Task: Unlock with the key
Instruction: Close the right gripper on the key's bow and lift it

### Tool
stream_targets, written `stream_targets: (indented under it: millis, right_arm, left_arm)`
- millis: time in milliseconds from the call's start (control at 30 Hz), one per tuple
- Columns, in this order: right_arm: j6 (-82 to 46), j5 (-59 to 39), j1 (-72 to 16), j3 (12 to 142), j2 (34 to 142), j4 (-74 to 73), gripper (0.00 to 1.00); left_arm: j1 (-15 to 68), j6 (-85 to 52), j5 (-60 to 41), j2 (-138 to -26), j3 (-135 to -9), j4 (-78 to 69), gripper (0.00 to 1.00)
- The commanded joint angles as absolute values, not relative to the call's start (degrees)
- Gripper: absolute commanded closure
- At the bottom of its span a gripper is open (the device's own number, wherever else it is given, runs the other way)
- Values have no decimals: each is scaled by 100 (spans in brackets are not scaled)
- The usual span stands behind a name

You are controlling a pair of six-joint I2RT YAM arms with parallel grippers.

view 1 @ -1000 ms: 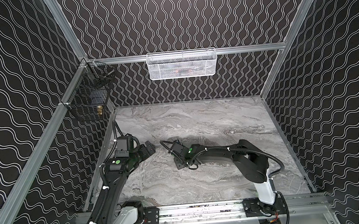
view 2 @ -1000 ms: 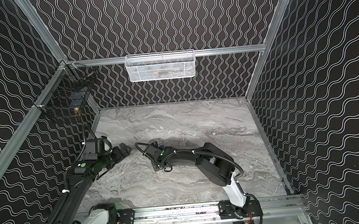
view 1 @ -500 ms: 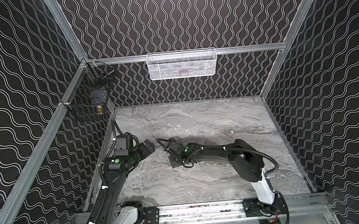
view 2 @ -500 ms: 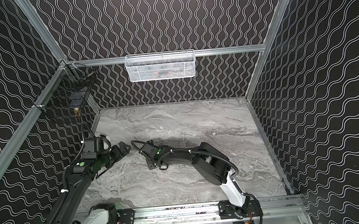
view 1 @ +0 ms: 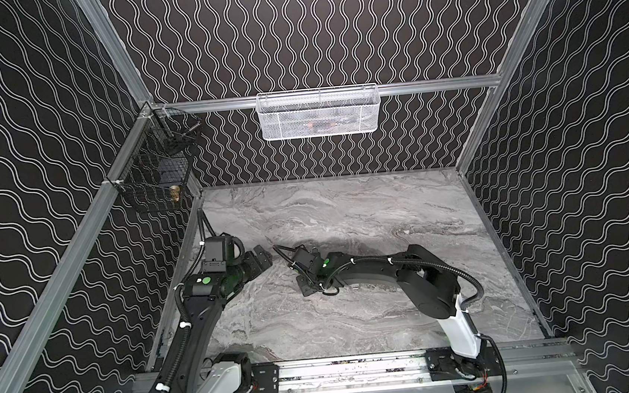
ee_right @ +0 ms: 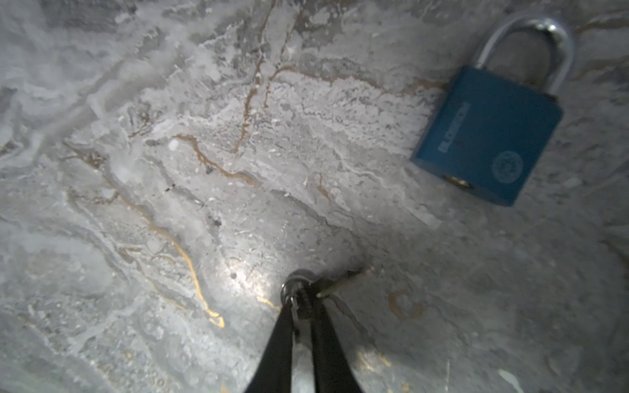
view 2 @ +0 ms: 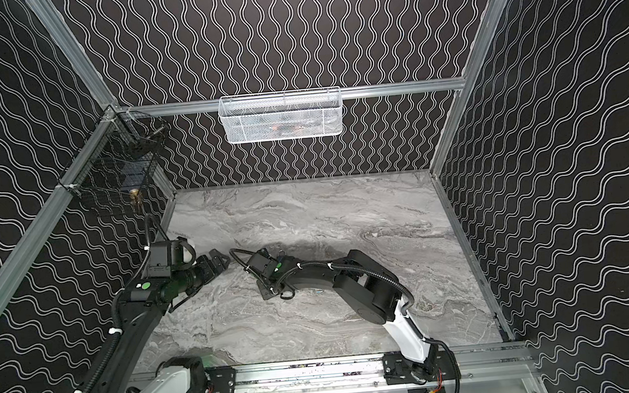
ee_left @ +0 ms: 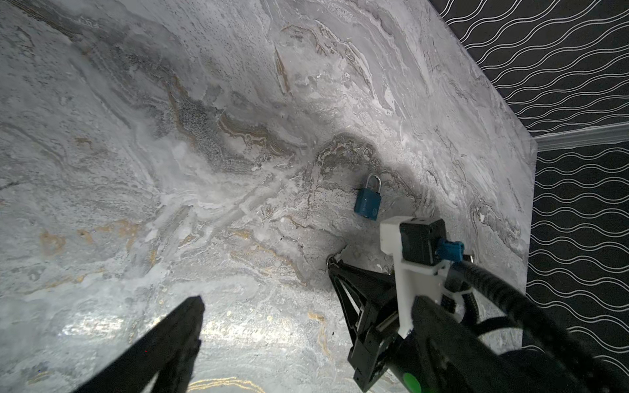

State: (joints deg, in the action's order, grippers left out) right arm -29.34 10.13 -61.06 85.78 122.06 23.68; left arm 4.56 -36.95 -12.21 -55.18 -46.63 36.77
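Note:
The blue padlock (ee_right: 486,136) with a silver shackle lies flat on the marble table (view 1: 345,210); the left wrist view also has the padlock (ee_left: 367,202). In both top views my right arm hides most of it. My right gripper (ee_right: 303,301) is down at the table, shut on the head and ring of the key (ee_right: 342,280), whose blade sticks out sideways toward the padlock. Both top views put the right gripper (view 1: 305,289) (view 2: 267,292) near the table's middle. My left gripper (view 1: 262,257) (view 2: 219,261) hovers open and empty just to its left.
A white mesh basket (view 1: 319,113) hangs on the back rail. A black wire basket (view 1: 156,180) with a brass item hangs at the back left corner. Patterned walls close in three sides, and the arms' rail (view 1: 359,368) runs along the front edge.
The right gripper's jaws have closed onto the key at the table. The left arm has shifted only slightly and stays open.

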Motion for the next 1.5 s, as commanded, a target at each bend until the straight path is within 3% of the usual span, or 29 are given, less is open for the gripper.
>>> stream_targets:
  millis: [0,100,300,733,900,1133,1467]
  right_arm:
    - [-2789,1105,-6110,8520,12075,2431,90]
    - [-2534,1100,-6100,8437,11918,2319,100]
    - [-2114,954,-5992,8078,11214,1945,100]
    - [-3258,-1840,-5109,6971,9377,632,100]
    - [-3576,-2327,-4923,6714,8955,200,100]
    - [-2704,-2279,-4943,6580,8600,165,100]
    - [-792,-1449,-5287,5984,8120,-16,100]
  left_arm:
    - [448,-3614,-1304,-5539,-4624,3506,2]
    - [448,-3636,-1300,-5557,-4632,3533,1]
    - [448,-3691,-1460,-5556,-4757,3497,1]
    - [448,-4316,-2484,-5632,-4875,2755,2]
    - [448,-4757,-3039,-5549,-4692,2085,2]
    - [591,-5075,-3432,-5346,-4581,1543,8]
    - [1242,-4948,-3584,-5264,-4801,1750,17]
